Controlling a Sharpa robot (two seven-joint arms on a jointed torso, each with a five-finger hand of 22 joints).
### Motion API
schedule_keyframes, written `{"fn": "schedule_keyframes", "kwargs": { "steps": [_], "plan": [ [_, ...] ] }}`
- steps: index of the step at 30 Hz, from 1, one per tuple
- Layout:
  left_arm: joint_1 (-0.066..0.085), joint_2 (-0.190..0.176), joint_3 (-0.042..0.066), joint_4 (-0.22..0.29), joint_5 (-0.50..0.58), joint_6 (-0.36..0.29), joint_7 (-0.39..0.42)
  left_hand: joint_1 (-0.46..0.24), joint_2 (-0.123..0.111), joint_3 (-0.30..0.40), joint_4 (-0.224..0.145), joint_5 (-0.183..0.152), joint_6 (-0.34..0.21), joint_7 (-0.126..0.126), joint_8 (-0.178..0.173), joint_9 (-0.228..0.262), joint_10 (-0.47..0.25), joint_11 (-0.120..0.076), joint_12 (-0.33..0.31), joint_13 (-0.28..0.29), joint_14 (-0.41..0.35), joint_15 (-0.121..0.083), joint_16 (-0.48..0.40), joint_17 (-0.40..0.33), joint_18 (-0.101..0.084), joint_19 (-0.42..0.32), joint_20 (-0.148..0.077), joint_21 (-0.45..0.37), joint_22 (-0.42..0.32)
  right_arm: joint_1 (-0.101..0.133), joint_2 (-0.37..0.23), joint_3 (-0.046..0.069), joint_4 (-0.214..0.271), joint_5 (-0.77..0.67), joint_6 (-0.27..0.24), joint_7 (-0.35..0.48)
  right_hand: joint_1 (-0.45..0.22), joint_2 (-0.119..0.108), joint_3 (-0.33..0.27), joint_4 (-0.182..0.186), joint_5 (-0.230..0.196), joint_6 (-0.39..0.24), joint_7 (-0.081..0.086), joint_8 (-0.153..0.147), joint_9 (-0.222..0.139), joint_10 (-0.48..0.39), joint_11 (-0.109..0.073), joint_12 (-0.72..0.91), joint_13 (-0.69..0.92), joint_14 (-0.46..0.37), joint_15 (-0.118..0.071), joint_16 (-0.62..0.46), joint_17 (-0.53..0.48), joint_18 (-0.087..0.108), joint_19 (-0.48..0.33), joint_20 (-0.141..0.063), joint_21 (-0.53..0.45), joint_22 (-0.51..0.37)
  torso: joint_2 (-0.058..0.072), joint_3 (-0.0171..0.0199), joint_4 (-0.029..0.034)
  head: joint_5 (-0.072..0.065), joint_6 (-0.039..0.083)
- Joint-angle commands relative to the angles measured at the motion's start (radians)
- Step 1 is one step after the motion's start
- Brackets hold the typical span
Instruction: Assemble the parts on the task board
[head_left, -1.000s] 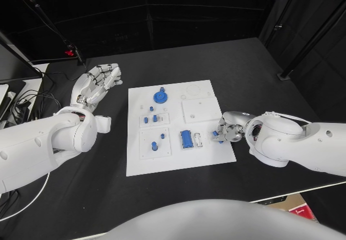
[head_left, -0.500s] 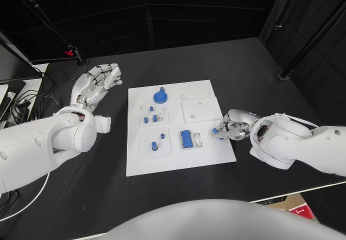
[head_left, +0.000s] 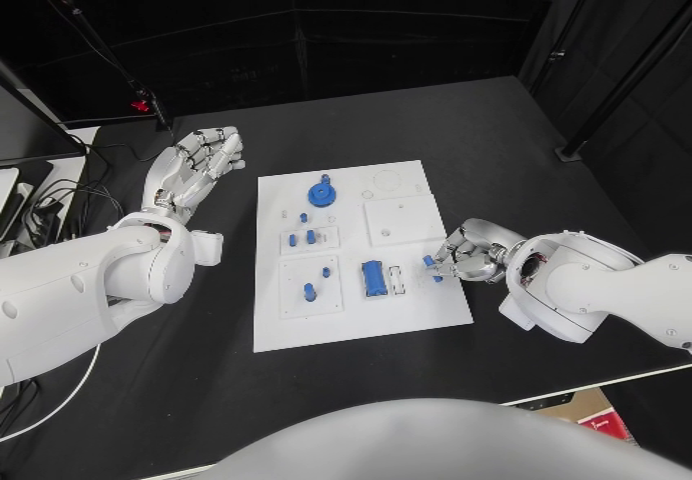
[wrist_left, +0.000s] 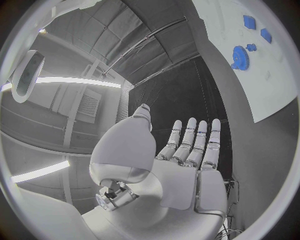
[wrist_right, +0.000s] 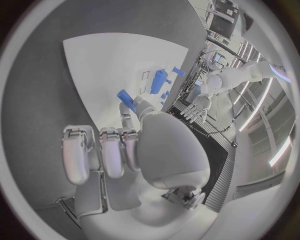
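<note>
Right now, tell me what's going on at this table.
The robot is assembling small blue parts on the white task board. Its right hand pinches a small blue part over the board's right edge, beside the larger blue block. The left hand is held open above the black table, off the board's left side, holding nothing. A blue gear sits near the board's far end.

We observe the right hand (head_left: 464, 257), pinching a small blue part (head_left: 431, 262), has stayed about the same distance from the blue block (head_left: 374, 277).
</note>
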Motion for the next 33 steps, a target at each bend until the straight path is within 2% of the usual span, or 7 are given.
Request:
{"fn": "schedule_keyframes", "kwargs": {
  "steps": [1, 3, 6, 11, 17, 26, 33],
  "plan": [
    [0.001, 0.004, 0.001, -0.001, 0.000, 0.008, 0.045, 0.002, 0.009, -0.004, 0.001, 0.005, -0.004, 0.153, 0.005, -0.001, -0.006, 0.003, 0.003, -0.002, -0.007, 0.002, 0.006, -0.001, 0.001, -0.004, 0.003, 0.005, -0.002, 0.010, 0.006, 0.001, 0.014, 0.218, -0.005, 0.073, -0.022, 0.002, -0.009, 0.015, 0.012, 0.068, -0.053, -0.009, -0.004, 0.104, 0.005, 0.004, 0.263, 0.106, 0.001, 0.002, 0.263, -0.015, 0.104, -0.004, 0.003, 0.263, 0.000, 0.0002, 0.0002, 0.000, 0.000],
    [0.001, 0.005, 0.001, -0.002, 0.000, 0.008, 0.045, 0.002, 0.009, -0.004, 0.001, 0.005, -0.004, 0.153, 0.005, -0.001, -0.006, 0.003, 0.003, -0.002, -0.007, 0.002, 0.006, -0.001, 0.001, -0.004, 0.003, 0.005, -0.002, 0.014, 0.016, 0.001, 0.016, 0.267, 0.003, 0.075, -0.032, 0.006, -0.014, 0.023, 0.016, 0.071, -0.053, -0.016, -0.005, 0.104, 0.005, 0.004, 0.263, 0.106, 0.001, 0.002, 0.263, -0.015, 0.104, -0.003, 0.003, 0.263, 0.001, 0.0007, -0.0020, 0.002, 0.000],
    [0.001, 0.007, 0.001, -0.002, 0.000, 0.008, 0.045, 0.002, 0.009, -0.004, 0.001, 0.005, -0.004, 0.153, 0.005, -0.001, -0.006, 0.003, 0.003, -0.002, -0.007, 0.002, 0.006, -0.001, 0.001, -0.004, 0.003, 0.005, -0.002, 0.016, 0.029, 0.001, 0.013, 0.301, 0.010, 0.075, -0.048, 0.010, -0.023, 0.038, 0.021, 0.075, -0.053, -0.024, -0.008, 0.104, 0.005, 0.004, 0.263, 0.106, 0.001, 0.002, 0.263, -0.015, 0.104, -0.003, 0.003, 0.263, 0.001, 0.0005, -0.0001, 0.001, 0.000],
    [0.001, 0.008, 0.001, -0.003, 0.000, 0.007, 0.044, 0.002, 0.009, -0.004, 0.001, 0.005, -0.004, 0.153, 0.005, -0.001, -0.006, 0.003, 0.003, -0.002, -0.007, 0.002, 0.006, -0.001, 0.001, -0.004, 0.003, 0.005, -0.002, 0.018, 0.060, 0.001, -0.002, 0.263, 0.006, 0.048, -0.085, 0.008, -0.058, 0.076, 0.059, 0.085, -0.052, -0.042, -0.012, 0.104, 0.006, 0.004, 0.263, 0.106, 0.001, 0.002, 0.263, -0.015, 0.104, -0.003, 0.003, 0.263, 0.000, 0.0000, -0.0022, 0.006, 0.000],
    [0.002, 0.008, 0.001, -0.003, 0.000, 0.008, 0.044, 0.002, 0.009, -0.004, 0.001, 0.005, -0.004, 0.153, 0.005, -0.001, -0.006, 0.003, 0.003, -0.002, -0.007, 0.002, 0.006, -0.001, 0.001, -0.004, 0.003, 0.005, -0.002, 0.019, 0.082, 0.001, -0.013, 0.183, -0.003, -0.009, -0.086, 0.009, -0.062, 0.079, 0.061, 0.088, -0.053, -0.044, -0.013, 0.104, 0.006, 0.004, 0.263, 0.106, 0.001, 0.002, 0.263, -0.015, 0.104, -0.003, 0.003, 0.263, 0.001, 0.0013, 0.0005, 0.008, 0.000],
    [0.002, 0.009, 0.001, -0.003, 0.000, 0.008, 0.044, 0.002, 0.009, -0.004, 0.001, 0.005, -0.004, 0.153, 0.005, -0.001, -0.006, 0.003, 0.003, -0.002, -0.007, 0.002, 0.006, -0.001, 0.001, -0.004, 0.003, 0.005, -0.002, 0.019, 0.115, 0.001, -0.019, 0.063, 0.001, -0.096, -0.088, 0.013, -0.065, 0.084, 0.063, 0.091, -0.053, -0.048, -0.013, 0.104, 0.005, 0.004, 0.263, 0.106, 0.001, 0.002, 0.263, -0.015, 0.104, -0.003, 0.003, 0.263, 0.002, 0.0005, -0.0023, 0.014, 0.000],
    [0.002, 0.008, 0.001, -0.003, 0.000, 0.009, 0.044, 0.002, 0.009, -0.004, 0.001, 0.005, -0.004, 0.153, 0.005, -0.001, -0.006, 0.003, 0.003, -0.002, -0.007, 0.002, 0.006, -0.001, 0.001, -0.004, 0.003, 0.005, -0.002, 0.019, 0.137, 0.001, -0.022, -0.018, 0.045, -0.139, -0.093, 0.014, -0.074, 0.092, 0.059, 0.091, -0.052, -0.055, -0.015, 0.104, 0.006, 0.004, 0.263, 0.106, 0.000, 0.002, 0.263, -0.015, 0.104, -0.003, 0.003, 0.263, 0.001, 0.0015, -0.0017, 0.017, 0.000]
  ]
}}
